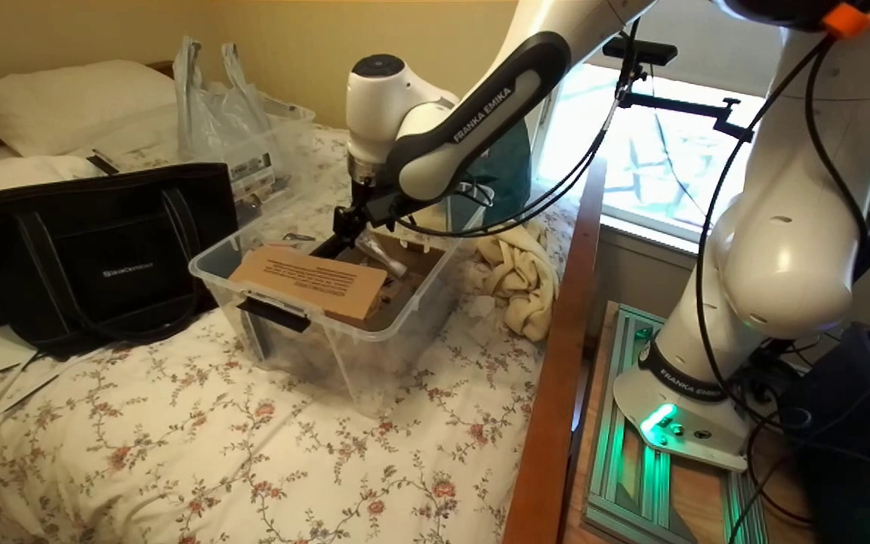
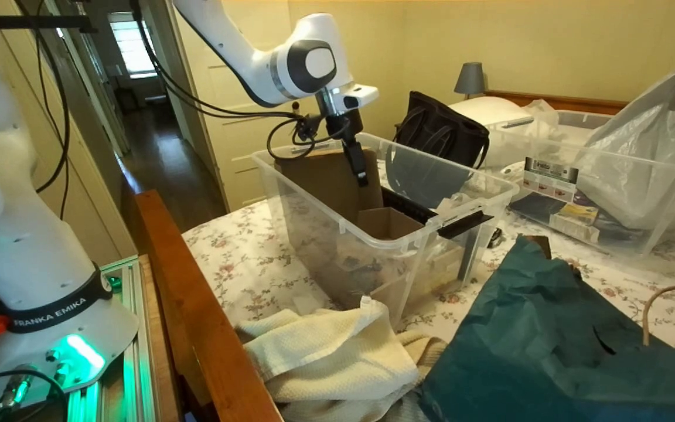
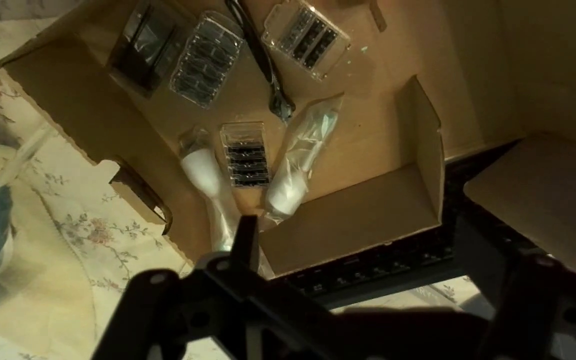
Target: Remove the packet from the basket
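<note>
Two white-filled clear packets (image 3: 305,157), cardboard (image 3: 368,145) beneath, basket (image 1: 374,363) around, jaws spread apart

The tabletop (image 1: 269,453) (a bed, dressed in white floral print) carries a rectangular basket (image 1: 313,359) of translucent plastic. Along the edge with the brown wooden rail (image 1: 557,378) lies a crumpled cream cloth (image 2: 337,357), a dark teal bag (image 2: 560,357) beside it. Toward the wooden headboard (image 2: 566,101) edge sit a black handled bag (image 1: 95,257), a second clear plastic tub (image 1: 297,162) and a white pillow (image 1: 76,109).

Home bedroom — floral bedding (image 1: 314,468), pillow (image 1: 76,106), lamp (image 2: 470,78)
</note>
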Available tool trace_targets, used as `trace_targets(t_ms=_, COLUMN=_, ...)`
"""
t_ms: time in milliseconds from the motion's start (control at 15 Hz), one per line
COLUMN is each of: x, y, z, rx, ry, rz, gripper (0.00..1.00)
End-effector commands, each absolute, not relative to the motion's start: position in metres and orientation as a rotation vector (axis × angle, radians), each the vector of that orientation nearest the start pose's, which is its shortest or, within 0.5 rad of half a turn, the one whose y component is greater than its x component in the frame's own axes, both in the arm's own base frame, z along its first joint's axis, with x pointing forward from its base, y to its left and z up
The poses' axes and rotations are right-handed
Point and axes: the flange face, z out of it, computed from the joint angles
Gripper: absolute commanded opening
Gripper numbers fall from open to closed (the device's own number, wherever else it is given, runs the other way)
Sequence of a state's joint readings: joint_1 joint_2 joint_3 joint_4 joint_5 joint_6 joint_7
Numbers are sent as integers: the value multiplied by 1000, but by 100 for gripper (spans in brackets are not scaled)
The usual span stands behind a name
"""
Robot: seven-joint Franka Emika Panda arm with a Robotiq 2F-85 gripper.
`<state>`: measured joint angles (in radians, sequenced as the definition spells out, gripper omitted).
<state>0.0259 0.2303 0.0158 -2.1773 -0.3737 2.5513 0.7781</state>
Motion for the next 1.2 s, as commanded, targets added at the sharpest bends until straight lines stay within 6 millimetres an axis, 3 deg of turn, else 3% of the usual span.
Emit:
trace_targets(t_ms=0, x=572, y=28, z=300, rx=-3192, ry=714, rz=-366, gripper=100)
trace_targets(t_ms=200, x=572, y=31, z=307, rx=-3188, ry=709, rz=-386, gripper=100)
trace_targets(t_ms=333, x=585, y=21, z=290, rx=-3219, ry=823, rz=-310, gripper=100)
trace_targets(t_ms=733, x=626, y=2, z=236, rx=-3256, ry=891, rz=-183, gripper=100)
trace_targets(t_ms=1133, x=657, y=-1, z=173, rx=-3204, ry=966, rz=-154, gripper=100)
